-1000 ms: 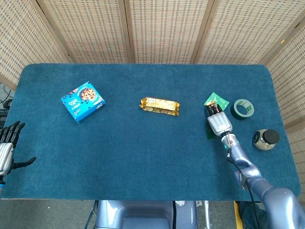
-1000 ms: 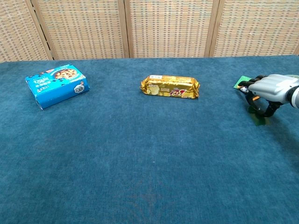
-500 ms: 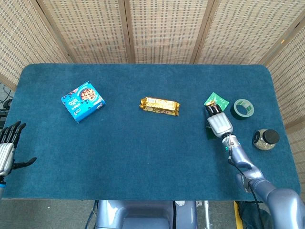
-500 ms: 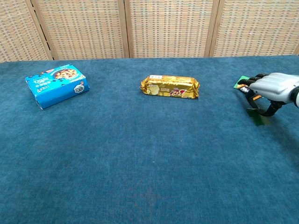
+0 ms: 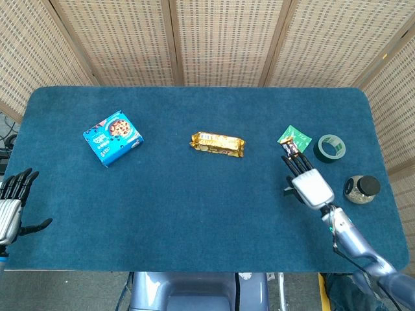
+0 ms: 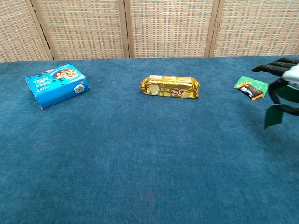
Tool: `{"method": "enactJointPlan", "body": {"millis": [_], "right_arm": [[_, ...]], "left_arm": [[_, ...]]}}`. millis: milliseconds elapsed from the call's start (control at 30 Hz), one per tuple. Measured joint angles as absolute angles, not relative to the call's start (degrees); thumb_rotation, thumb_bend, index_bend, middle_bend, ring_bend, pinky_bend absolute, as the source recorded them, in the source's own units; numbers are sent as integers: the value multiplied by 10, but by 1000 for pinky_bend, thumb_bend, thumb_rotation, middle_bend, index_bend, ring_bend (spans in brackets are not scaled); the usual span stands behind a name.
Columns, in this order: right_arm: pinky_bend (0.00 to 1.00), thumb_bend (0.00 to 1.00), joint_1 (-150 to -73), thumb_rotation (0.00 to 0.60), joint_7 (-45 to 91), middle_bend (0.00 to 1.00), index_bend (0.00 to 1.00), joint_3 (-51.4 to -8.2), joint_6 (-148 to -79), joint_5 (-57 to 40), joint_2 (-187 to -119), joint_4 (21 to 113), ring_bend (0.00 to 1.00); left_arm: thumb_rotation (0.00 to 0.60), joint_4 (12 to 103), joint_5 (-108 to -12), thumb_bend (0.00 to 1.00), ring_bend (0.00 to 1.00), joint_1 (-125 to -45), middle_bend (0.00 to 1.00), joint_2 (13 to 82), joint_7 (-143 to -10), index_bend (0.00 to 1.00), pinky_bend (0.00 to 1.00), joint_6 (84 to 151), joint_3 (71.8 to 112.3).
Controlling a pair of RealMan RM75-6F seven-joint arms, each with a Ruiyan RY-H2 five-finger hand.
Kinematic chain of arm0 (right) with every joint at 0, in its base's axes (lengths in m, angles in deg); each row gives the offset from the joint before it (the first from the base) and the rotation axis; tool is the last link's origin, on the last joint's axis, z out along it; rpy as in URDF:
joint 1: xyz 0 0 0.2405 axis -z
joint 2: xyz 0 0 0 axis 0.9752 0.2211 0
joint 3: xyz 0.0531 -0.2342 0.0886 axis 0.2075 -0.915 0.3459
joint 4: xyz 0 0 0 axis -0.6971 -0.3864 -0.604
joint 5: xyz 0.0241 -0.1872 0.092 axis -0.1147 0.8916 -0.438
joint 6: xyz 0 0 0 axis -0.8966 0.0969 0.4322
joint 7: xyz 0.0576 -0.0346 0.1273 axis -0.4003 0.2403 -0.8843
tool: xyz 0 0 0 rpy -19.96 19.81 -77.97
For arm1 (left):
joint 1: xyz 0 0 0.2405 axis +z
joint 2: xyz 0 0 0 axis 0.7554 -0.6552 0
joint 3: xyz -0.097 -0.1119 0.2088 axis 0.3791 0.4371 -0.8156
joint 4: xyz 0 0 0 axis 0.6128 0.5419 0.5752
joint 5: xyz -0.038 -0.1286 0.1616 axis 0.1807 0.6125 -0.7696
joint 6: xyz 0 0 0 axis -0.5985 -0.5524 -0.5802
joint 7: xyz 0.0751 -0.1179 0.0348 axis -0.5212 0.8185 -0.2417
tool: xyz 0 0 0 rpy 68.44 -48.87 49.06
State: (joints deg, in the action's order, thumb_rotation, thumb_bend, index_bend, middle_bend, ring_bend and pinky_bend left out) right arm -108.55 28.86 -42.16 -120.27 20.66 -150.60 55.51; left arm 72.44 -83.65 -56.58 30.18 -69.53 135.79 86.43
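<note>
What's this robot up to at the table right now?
Its right hand is raised above the blue table, pinching a small dark green packet. Another green packet lies just ahead of it, near a roll of green tape and a jar. The left hand hangs open at the table's edge.

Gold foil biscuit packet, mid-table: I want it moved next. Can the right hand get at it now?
Probably, but not freely. Only bare blue tablecloth lies between the gold foil biscuit packet and the right hand, yet that hand seems to pinch a small dark green wrapper.
</note>
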Motion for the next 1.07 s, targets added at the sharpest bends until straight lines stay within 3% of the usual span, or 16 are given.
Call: {"method": "enactJointPlan", "body": {"millis": [200, 267, 400, 467, 600, 1067], "right_arm": [[0, 556, -1032, 600, 298, 92, 713, -455, -1327, 278, -1451, 612, 0], [0, 524, -1020, 600, 297, 80, 638, -458, -1365, 297, -1442, 618, 0], [0, 208, -1001, 600, 281, 0, 118, -440, -1414, 297, -1436, 616, 0], [0, 129, -992, 600, 271, 0, 12, -431, -1416, 281, -1429, 622, 0], [0, 5, -972, 600, 258, 0, 0, -422, -1419, 251, -1407, 665, 0], [0, 0, -869, 600, 258, 0, 0, -419, -1474, 204, -1347, 812, 0]], "left_arm": [[600, 729, -862, 0, 0, -553, 0, 297, -685, 0, 0, 1385, 854], [600, 725, -864, 0, 0, -551, 0, 297, -679, 0, 0, 1388, 853], [600, 720, -867, 0, 0, -549, 0, 296, -667, 0, 0, 1393, 852], [600, 718, -869, 0, 0, -547, 0, 295, -659, 0, 0, 1398, 853], [600, 714, -870, 0, 0, -543, 0, 292, -646, 0, 0, 1406, 854], [600, 647, -889, 0, 0, -532, 0, 318, -597, 0, 0, 1458, 863]]}}
